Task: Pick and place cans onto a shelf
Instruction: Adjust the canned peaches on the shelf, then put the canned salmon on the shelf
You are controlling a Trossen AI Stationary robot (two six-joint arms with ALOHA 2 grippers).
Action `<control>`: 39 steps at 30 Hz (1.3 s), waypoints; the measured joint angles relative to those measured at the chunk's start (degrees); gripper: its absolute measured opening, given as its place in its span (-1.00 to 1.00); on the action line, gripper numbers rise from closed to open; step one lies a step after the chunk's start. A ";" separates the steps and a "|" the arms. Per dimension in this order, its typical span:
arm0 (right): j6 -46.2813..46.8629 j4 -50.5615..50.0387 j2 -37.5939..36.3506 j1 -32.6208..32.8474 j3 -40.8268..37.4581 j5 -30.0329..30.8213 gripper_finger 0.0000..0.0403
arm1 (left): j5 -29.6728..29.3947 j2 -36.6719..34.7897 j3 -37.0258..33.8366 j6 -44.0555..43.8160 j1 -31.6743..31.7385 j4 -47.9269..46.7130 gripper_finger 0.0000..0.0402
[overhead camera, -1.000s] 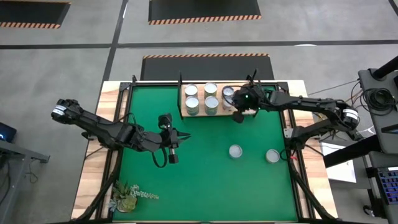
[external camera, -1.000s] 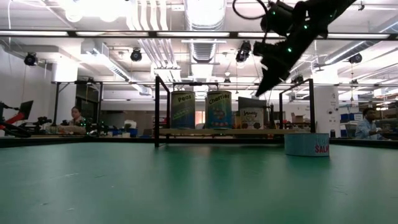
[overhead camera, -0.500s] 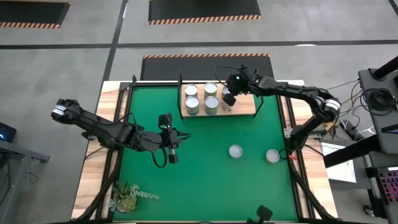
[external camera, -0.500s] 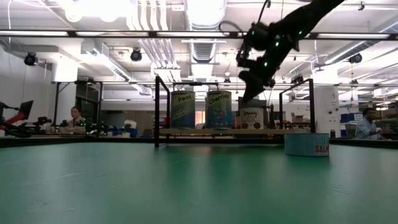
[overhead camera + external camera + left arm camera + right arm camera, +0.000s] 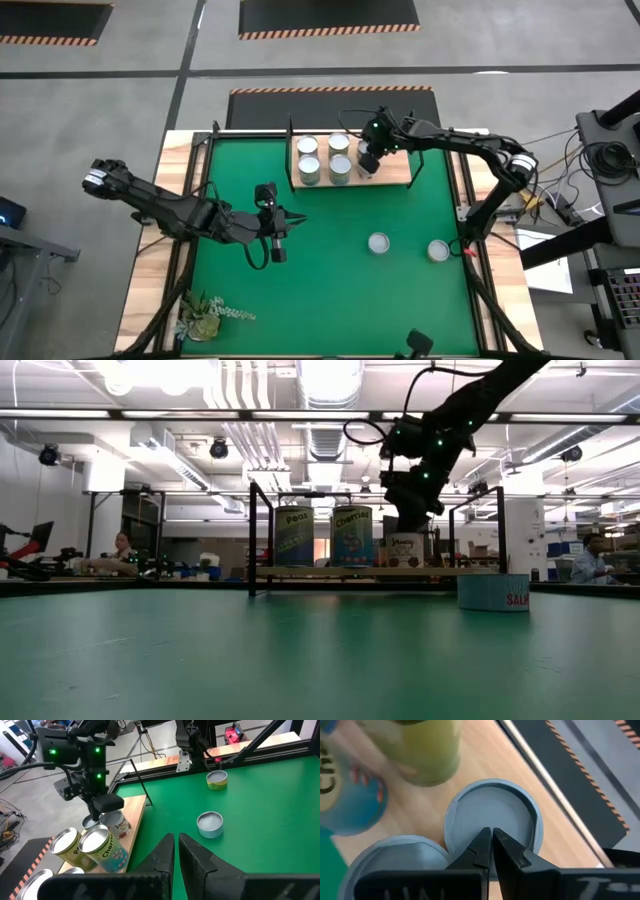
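The light wood shelf [image 5: 392, 172] stands at the far middle of the green mat, with several upright cans [image 5: 339, 144] on its left half. My right gripper [image 5: 491, 832] is shut and points down over the round silver top of one can [image 5: 492, 815] beside the others. In the low view it hangs right above that can [image 5: 404, 550]. Two short cans [image 5: 378, 243] [image 5: 438, 250] stand on the mat right of centre. My left gripper [image 5: 292, 216] is shut on nothing and hovers over the mat left of centre. My right gripper's shut fingertips [image 5: 485, 840] come from above, slanting down, over the middle of the can's round top [image 5: 515, 827]. I cannot tell whether they touch it. The can stands upright on the shelf board.
Thin black posts [image 5: 251, 535] rise at the shelf's corners. A green plant sprig [image 5: 205, 316] lies at the near left corner. The table's wooden rim [image 5: 150, 250] and black frame bars run along both sides. People sit in the room beyond the table.
My right gripper, shut throughout, has swung from above the shelf's near right part toward the table's left and far edge. It has sunk a little and tipped further down, and now stands over the can beside the group. The cans have not moved.
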 joint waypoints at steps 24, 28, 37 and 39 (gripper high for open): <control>2.89 -3.77 -5.06 1.83 1.21 -2.74 -0.96 | 0.07 0.00 0.00 0.03 0.00 0.46 -0.96; 6.32 -7.14 -11.00 5.34 1.02 -3.45 -0.96 | 0.12 0.00 0.00 1.50 0.00 1.65 -0.96; 21.68 -8.54 -24.35 27.51 -5.98 -4.94 -0.96 | 0.20 -0.02 0.00 3.47 0.00 2.26 -0.96; 25.01 -8.14 -25.86 33.72 -8.40 -1.97 -0.96 | 0.20 -0.02 0.00 3.78 0.00 2.41 -0.96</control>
